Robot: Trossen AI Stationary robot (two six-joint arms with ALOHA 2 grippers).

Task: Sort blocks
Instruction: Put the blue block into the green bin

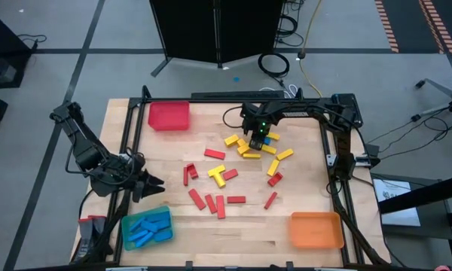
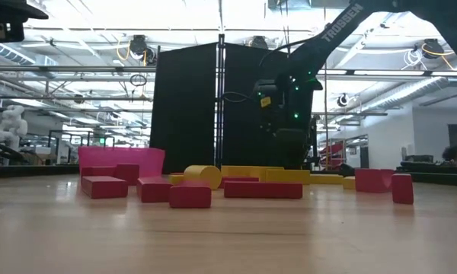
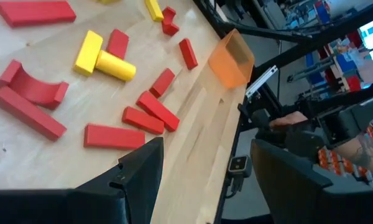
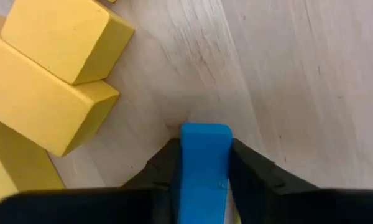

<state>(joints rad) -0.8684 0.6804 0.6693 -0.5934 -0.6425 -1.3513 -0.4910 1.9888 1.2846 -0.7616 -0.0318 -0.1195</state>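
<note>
The right gripper point(image 4: 204, 180) is down among the yellow blocks point(image 1: 250, 148) at the far middle of the table point(image 1: 301, 203), its fingers pressed on both sides of a blue block point(image 4: 204, 163); bare wood lies just beyond it. The left gripper point(image 1: 152, 181) waits open at the table's left edge, beside the blue tray point(image 1: 128, 233). Red blocks point(image 1: 215, 202) scatter mid-table.

Counting 3 trays: 1 red tray point(image 1: 169, 115), 1 teal tray point(image 1: 126, 229), 1 orange tray point(image 1: 315, 229). Tallying roughly 11 red blocks point(image 1: 215, 153) loose on the table point(image 1: 301, 203), 2 of them arch-shaped. Tallying about 10 yellow blocks point(image 1: 284, 154), 1 of them cylindrical. Counting some 6 blue blocks point(image 1: 147, 224) piled in the teal tray, exact number uncertain through overlap, plus 1 blue block point(image 4: 204, 162) outside it.
</note>
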